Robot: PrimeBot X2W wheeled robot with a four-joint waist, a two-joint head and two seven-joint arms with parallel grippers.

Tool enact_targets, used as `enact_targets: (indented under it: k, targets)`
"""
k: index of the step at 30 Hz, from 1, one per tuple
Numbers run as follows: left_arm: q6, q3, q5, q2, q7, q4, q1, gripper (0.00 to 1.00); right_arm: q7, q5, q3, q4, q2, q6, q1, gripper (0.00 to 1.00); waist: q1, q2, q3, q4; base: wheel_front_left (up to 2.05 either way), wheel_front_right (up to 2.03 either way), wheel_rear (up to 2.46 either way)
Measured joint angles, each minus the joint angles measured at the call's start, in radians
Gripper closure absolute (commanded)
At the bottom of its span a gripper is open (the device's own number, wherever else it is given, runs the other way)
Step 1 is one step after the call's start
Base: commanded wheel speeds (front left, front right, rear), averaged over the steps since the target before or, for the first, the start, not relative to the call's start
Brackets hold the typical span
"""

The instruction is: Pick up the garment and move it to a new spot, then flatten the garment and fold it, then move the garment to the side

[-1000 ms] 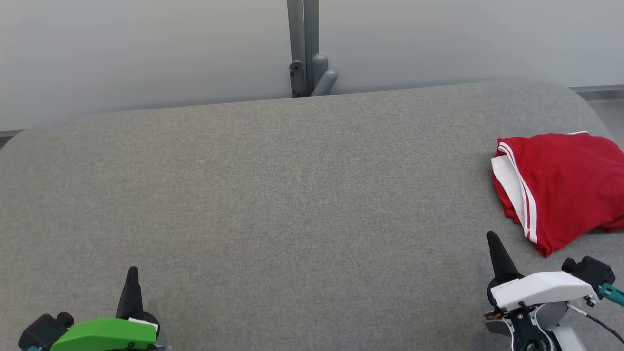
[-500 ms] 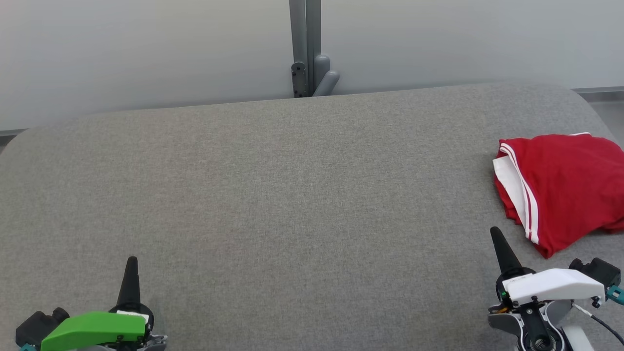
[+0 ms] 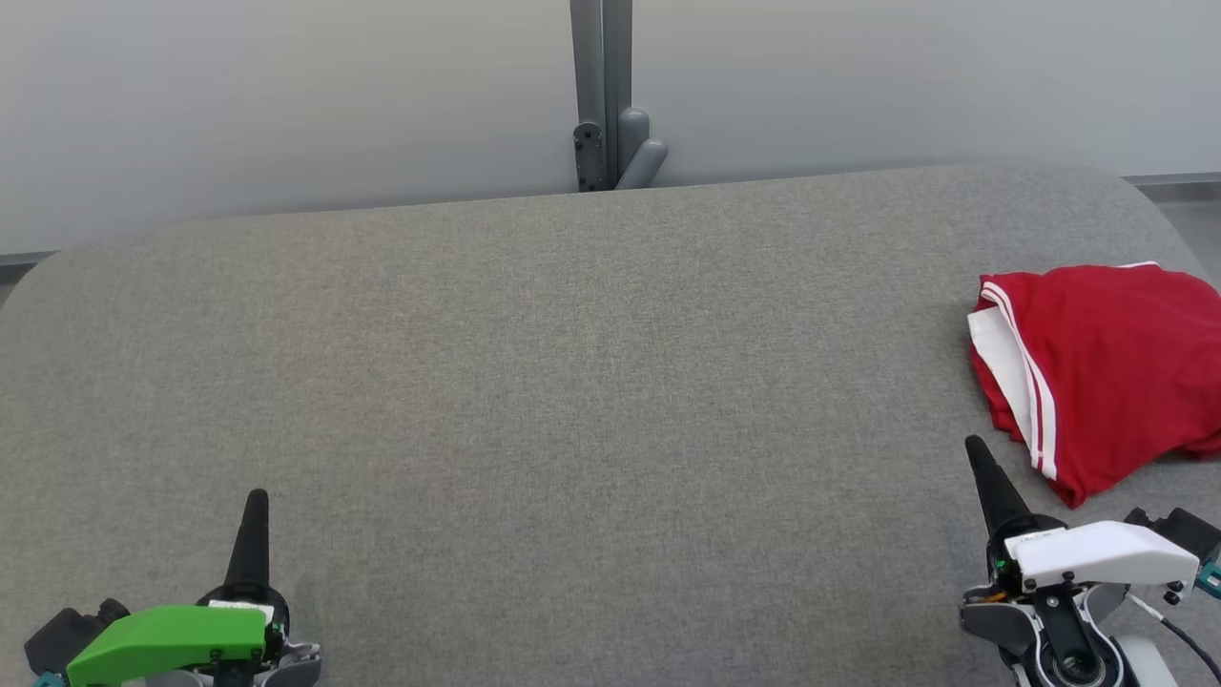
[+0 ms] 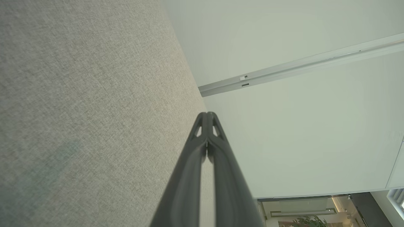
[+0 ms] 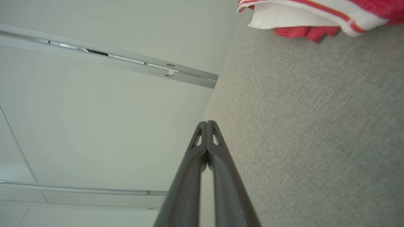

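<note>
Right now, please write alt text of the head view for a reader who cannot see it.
A red garment with white stripes lies loosely folded at the right edge of a grey fabric surface. The right gripper, shut, points up beside it without touching; the left gripper, also shut, sits at the lower left.

Left end effector (image 3: 256,501) and right end effector (image 3: 975,448) slightly farther forward

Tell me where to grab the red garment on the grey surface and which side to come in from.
Pinch the white-striped hem of the red garment, near its pointed front corner. That edge is layered and faces the right gripper, so come from the near left side, low along the grey fabric surface. Its jaws are shut; open them first.
</note>
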Motion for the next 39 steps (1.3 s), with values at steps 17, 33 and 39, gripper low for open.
enact_targets:
  k: [17, 33, 39]
  targets:
    - [-0.009, 0.008, -0.144, 0.002, 0.037, -0.024, -0.012, 1.00, 0.038, 0.154, -0.021, -0.026, 0.001, 0.000, 0.000, 1.00, 0.0000, 0.0000, -0.002, 0.006, 0.00, 0.00, 0.00]
    - [-0.014, 0.014, -0.254, 0.002, 0.063, -0.041, -0.019, 1.00, 0.066, 0.265, -0.035, -0.045, 0.002, 0.000, 0.000, 1.00, 0.0000, 0.0000, -0.004, 0.011, 0.00, 0.00, 0.00]
    - [-0.017, 0.016, -0.297, 0.003, 0.073, -0.048, -0.021, 1.00, 0.075, 0.303, -0.041, -0.052, 0.002, 0.000, 0.000, 1.00, 0.0000, 0.0000, -0.005, 0.013, 0.00, 0.00, 0.00]
